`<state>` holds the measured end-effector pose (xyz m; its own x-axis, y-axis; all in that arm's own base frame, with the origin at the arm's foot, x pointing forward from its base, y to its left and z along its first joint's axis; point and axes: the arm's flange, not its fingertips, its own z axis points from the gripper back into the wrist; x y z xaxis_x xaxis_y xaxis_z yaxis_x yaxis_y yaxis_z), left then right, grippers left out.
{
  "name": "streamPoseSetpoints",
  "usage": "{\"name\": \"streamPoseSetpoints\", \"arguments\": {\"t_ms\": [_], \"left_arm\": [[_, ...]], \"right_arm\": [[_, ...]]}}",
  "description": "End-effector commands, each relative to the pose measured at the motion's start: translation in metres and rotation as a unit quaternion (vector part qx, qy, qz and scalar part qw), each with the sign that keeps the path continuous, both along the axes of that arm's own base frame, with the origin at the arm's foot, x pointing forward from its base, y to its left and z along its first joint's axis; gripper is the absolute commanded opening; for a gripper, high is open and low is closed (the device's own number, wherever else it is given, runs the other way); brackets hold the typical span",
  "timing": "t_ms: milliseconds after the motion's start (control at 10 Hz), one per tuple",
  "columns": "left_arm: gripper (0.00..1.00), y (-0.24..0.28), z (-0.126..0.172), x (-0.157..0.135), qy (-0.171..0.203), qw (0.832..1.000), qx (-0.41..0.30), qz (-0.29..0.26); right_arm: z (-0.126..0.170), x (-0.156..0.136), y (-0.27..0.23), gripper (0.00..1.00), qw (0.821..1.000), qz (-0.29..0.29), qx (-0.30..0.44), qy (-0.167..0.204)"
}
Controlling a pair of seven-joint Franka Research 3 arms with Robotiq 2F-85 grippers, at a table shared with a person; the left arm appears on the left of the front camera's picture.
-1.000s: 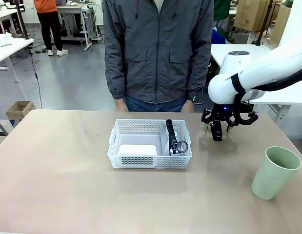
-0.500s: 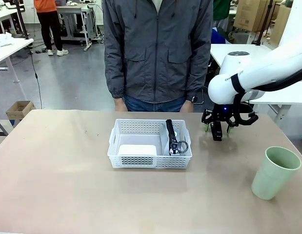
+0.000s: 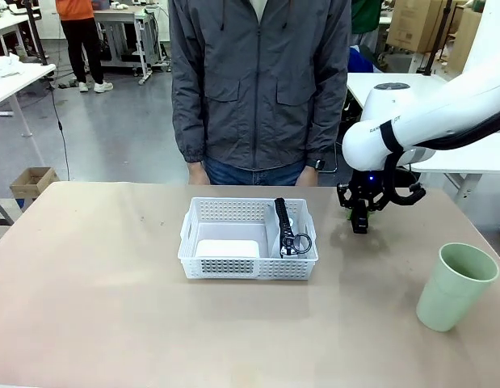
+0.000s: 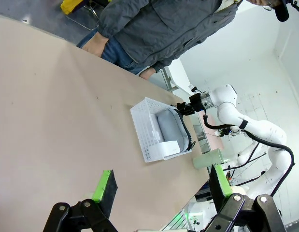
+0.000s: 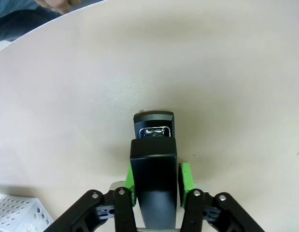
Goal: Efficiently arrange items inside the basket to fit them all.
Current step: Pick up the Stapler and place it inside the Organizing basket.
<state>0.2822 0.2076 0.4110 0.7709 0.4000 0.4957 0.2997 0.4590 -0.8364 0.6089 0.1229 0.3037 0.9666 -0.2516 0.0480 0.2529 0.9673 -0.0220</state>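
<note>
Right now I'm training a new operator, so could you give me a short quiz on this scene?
1. True or false: the pale green cup stands on the table, outside the basket.
2. What is the right gripper closed on? A: a spoon. B: the black stapler. C: a bottle.
3. Fill in: the left gripper has its jaws ____.
Key: 1 true; 2 B; 3 open.
</note>
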Motion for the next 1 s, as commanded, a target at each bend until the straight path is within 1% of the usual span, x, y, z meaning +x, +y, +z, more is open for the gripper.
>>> {"name": "streamPoseSetpoints", "arguments": {"t_ms": [0, 500, 600, 700, 800, 900], "left_arm": [[1.0, 0.002, 0.001, -0.003, -0.004, 1.0, 0.002, -0.007], [1.0, 0.002, 0.001, -0.003, -0.004, 1.0, 0.002, -0.007], [1.0, 0.002, 0.001, -0.003, -0.004, 1.0, 0.002, -0.007], [1.0, 0.002, 0.001, -0.003, -0.004, 1.0, 0.002, -0.007], [1.0, 0.002, 0.001, -0.003, -0.004, 1.0, 0.002, -0.007], [1.0, 0.002, 0.001, -0.003, -0.004, 1.0, 0.002, -0.007]], "right_arm": [[-0.001, 0.006, 0.002, 0.0, 1.0, -0.016, -0.017, 0.005], [0.0, 0.006, 0.0, 0.0, 1.0, -0.012, -0.019, 0.009], [0.011, 0.0, -0.005, 0.0, 1.0, -0.006, -0.015, -0.002], [0.034, -0.017, -0.011, 0.0, 0.999, 0.031, 0.011, -0.031], [0.063, -0.043, -0.013, 0.0, 0.994, 0.092, 0.03, -0.055], [0.083, -0.065, -0.012, 0.0, 0.982, 0.169, 0.052, -0.072]]}}
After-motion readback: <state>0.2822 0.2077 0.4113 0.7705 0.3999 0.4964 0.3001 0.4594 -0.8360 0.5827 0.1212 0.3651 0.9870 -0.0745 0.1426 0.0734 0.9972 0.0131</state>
